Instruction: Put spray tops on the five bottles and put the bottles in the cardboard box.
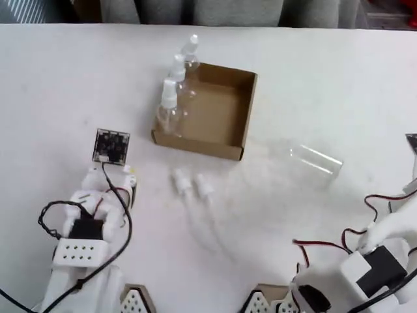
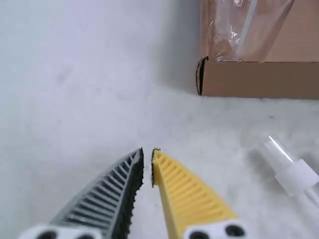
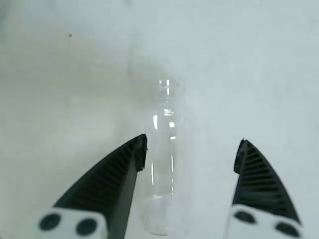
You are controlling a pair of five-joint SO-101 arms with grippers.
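Bright, even light with soft, faint shadows

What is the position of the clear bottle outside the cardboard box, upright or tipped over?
Tipped over. The clear bottle lies on its side on the table beside the cardboard box, its long body flat along the surface.

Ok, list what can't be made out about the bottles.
High view: the lying bottle is clear on the white table; whether its neck is capped is too faint to tell.
High view: three capped bottles stand in the cardboard box; a fifth bottle cannot be picked out.
Left wrist view: the boxed bottle is cut off by the top edge.
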